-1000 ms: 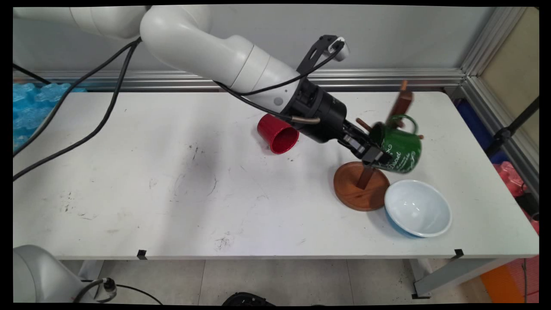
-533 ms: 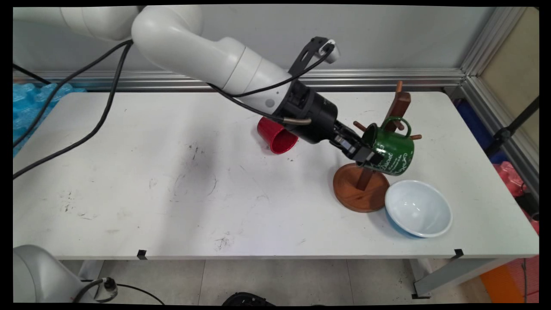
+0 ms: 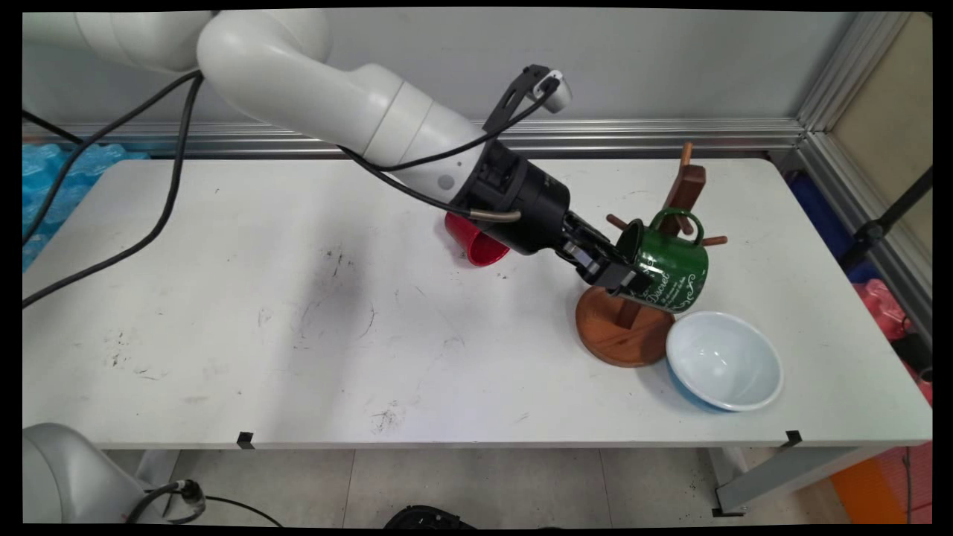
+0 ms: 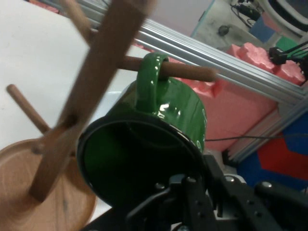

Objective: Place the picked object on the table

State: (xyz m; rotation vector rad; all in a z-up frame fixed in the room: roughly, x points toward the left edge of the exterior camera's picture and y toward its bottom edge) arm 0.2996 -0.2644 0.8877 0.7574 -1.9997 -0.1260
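My gripper [image 3: 629, 279] is shut on the rim of a green enamel mug [image 3: 670, 268], which I hold tilted with its mouth toward the arm. The mug's handle [image 4: 151, 82] is looped over a peg [image 4: 192, 73] of the wooden mug tree [image 3: 686, 186]. In the hand view the gripper [image 4: 192, 192] clamps the mug [image 4: 168, 115] at its lower rim, with the tree's post [image 4: 96, 72] leaning just left of it. The tree's round base [image 3: 622, 339] rests on the table below the mug.
A red cup [image 3: 476, 246] lies on its side behind the wrist, partly hidden. A white bowl with a blue outside [image 3: 722, 361] stands against the tree's base on the right. Pink foam [image 3: 886, 305] lies beyond the table's right edge and blue packing [image 3: 52, 179] at the far left.
The arm has drawn back to the left, carrying the green mug left. The mug tree's post has shifted left with it.
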